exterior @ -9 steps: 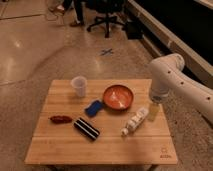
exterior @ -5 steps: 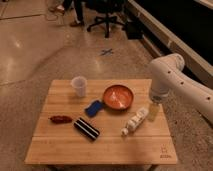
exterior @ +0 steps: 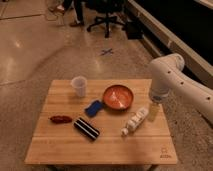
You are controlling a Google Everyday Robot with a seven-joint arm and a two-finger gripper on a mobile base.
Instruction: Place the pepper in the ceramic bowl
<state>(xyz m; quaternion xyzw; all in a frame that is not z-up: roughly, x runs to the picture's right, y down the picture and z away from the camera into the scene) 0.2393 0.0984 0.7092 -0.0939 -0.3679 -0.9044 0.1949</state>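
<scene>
The pepper [exterior: 60, 119] is small, dark red and elongated, lying on the left part of the wooden table [exterior: 105, 145]. The ceramic bowl [exterior: 118, 96] is round and orange-red, standing near the table's middle, right of the pepper and apart from it. My white arm [exterior: 170, 80] comes in from the right and bends down over the table's right edge. My gripper [exterior: 154, 111] hangs there, right of the bowl and far from the pepper, holding nothing that shows.
A translucent white plastic cup [exterior: 79, 85] stands at the back left. A blue object [exterior: 93, 107] lies left of the bowl. A black ribbed block [exterior: 86, 128] lies right of the pepper. A white bottle [exterior: 135, 120] lies on its side near the gripper. An office chair stands behind.
</scene>
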